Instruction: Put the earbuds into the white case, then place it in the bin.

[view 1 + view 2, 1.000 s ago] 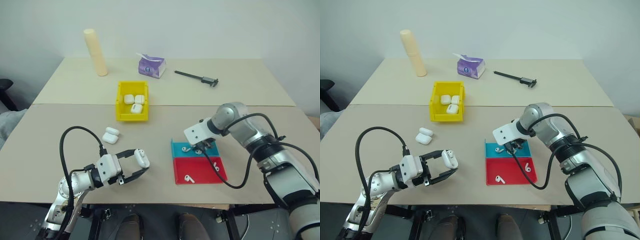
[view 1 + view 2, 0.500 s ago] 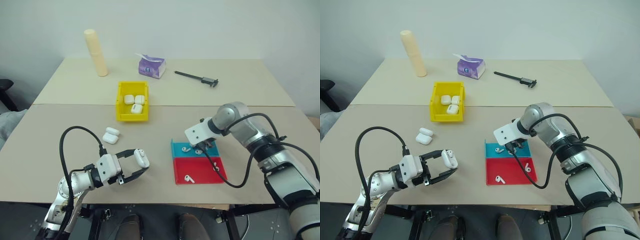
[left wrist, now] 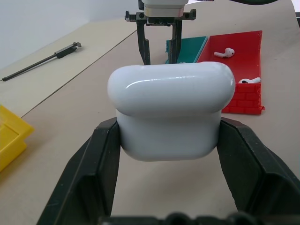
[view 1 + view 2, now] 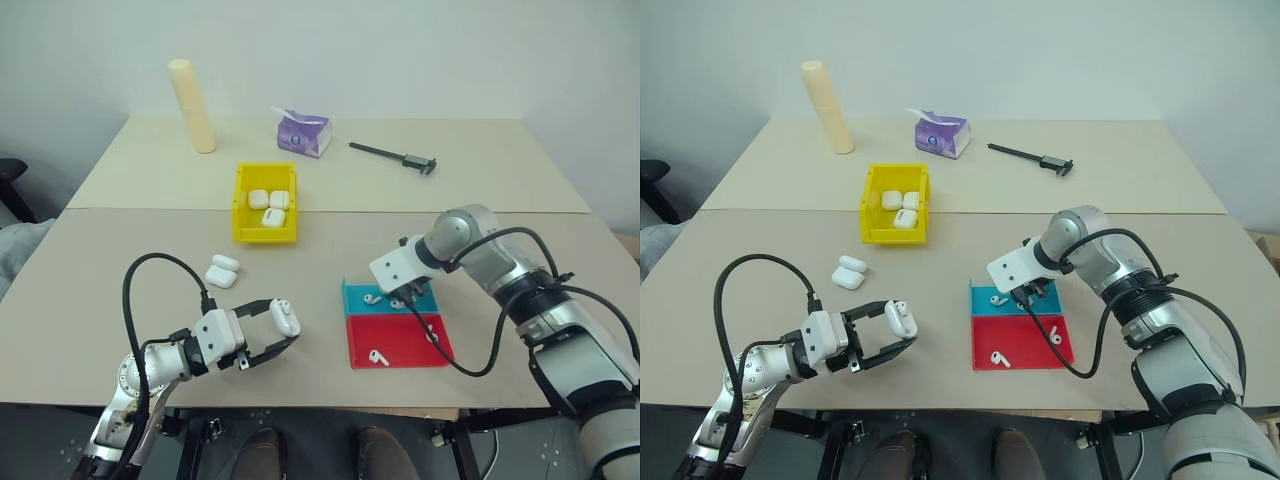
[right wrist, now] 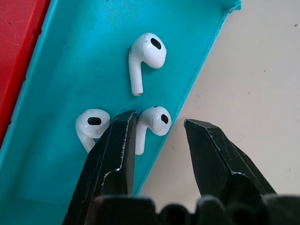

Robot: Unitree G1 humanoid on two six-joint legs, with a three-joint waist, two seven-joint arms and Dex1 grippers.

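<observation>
Now the earbud pickup step: right gripper (image 5: pixel 157 140), fingers parted, hangs over the shallow teal plastic tray (image 5: pixel 70 70), straddling one tiny glossy white stemmed earbud (image 5: pixel 152 119) by the tray wall. Left gripper (image 3: pixel 168 136), at 7 o'clock on the table, clamps the glossy white pebble-shaped case (image 3: pixel 171 110). Next probably calls for descending and pinching the earbud cleanly; the yellow rectangular plastic bin (image 4: pixel 243 205) sits at 11 o'clock.

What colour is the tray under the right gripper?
Teal tray, clearest in the right wrist view beneath the right gripper.

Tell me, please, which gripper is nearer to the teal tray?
Right. The right gripper hangs directly over the teal tray; the left gripper is across the table, holding a white case.
</observation>
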